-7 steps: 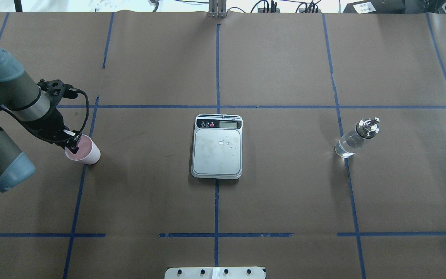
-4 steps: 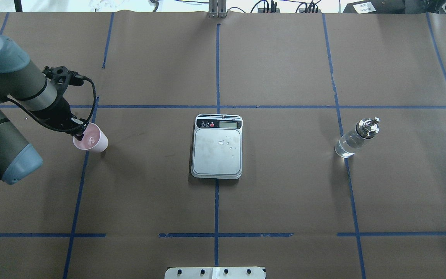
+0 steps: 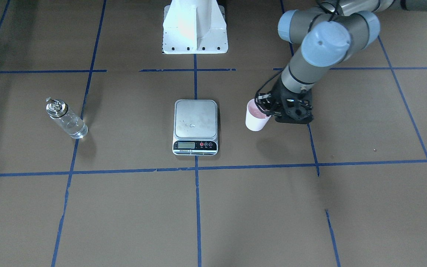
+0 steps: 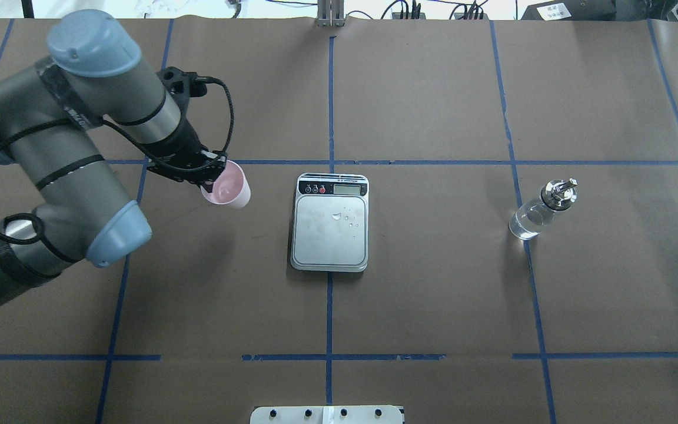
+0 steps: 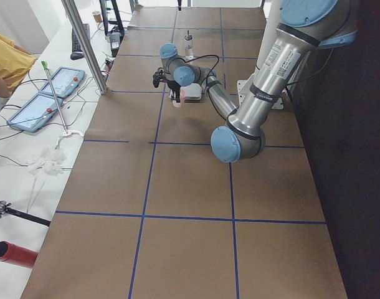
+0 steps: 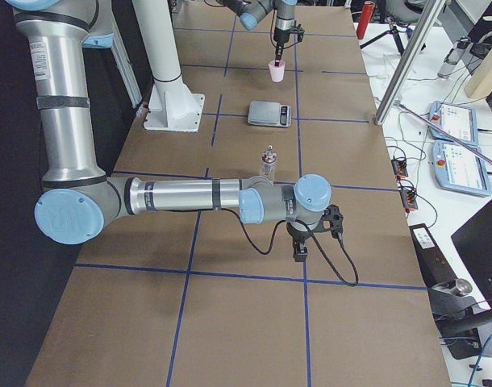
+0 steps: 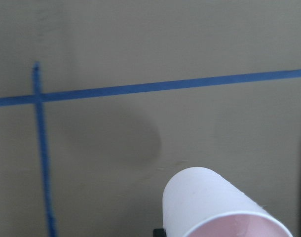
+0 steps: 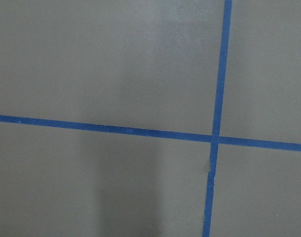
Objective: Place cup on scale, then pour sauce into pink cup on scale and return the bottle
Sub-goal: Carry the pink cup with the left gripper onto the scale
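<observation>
Overhead exterior: left gripper [image 4: 209, 185] pinches cup [image 4: 230, 190] rim (fingertips obscured); right gripper [image 6: 299, 255] state unclear.

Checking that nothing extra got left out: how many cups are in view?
1. The pink cup hangs in the left gripper above the table, short of the scale. No other shows, though the left arm could hide one.

Brown-papered table [image 4: 433, 294], blue tape grid [image 4: 329, 312], scale [image 4: 330, 222] at centre, bottle [image 4: 542, 210] upright well apart

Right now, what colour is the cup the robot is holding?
Pale pink. The cup shows best in the overhead view.
</observation>
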Controlling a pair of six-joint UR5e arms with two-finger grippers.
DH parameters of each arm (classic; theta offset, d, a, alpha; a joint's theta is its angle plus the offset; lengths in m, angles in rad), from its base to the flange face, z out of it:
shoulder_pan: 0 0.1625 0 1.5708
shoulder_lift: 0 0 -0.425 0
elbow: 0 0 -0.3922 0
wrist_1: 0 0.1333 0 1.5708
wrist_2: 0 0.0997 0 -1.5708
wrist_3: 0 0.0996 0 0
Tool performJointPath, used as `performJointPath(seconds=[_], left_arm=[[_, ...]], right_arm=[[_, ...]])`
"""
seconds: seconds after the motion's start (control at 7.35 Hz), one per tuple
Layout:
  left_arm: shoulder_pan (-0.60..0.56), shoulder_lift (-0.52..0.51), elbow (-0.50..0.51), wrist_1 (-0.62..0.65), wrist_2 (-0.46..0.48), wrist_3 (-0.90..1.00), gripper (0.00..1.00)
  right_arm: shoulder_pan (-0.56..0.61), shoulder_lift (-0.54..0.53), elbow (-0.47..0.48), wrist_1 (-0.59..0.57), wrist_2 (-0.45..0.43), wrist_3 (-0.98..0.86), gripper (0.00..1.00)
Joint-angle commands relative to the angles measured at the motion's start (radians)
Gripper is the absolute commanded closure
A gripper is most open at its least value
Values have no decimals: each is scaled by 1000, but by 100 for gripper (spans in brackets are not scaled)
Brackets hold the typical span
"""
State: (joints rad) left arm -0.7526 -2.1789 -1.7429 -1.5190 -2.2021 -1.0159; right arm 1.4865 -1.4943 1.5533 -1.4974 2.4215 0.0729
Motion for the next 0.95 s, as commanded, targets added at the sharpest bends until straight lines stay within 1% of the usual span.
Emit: performJointPath(seconds=[0.0, 0.14, 0.27, 0.41, 0.82], left_arm=[[99, -154, 90, 0, 18, -151, 100], [108, -192, 133, -4, 18, -161, 100], [124, -206, 153, -6, 27, -161, 100], [134, -219, 167, -6, 65, -165, 100], [151, -219, 186, -33, 70, -168, 100]], right_arm=[[0, -1, 1, 0, -1, 1, 0], [0, -1, -1, 0, -1, 1, 0], [0, -1, 1, 0, 1, 1, 0], [0, -1, 1, 0, -1, 1, 0], [0, -1, -1, 0, -1, 1, 0]])
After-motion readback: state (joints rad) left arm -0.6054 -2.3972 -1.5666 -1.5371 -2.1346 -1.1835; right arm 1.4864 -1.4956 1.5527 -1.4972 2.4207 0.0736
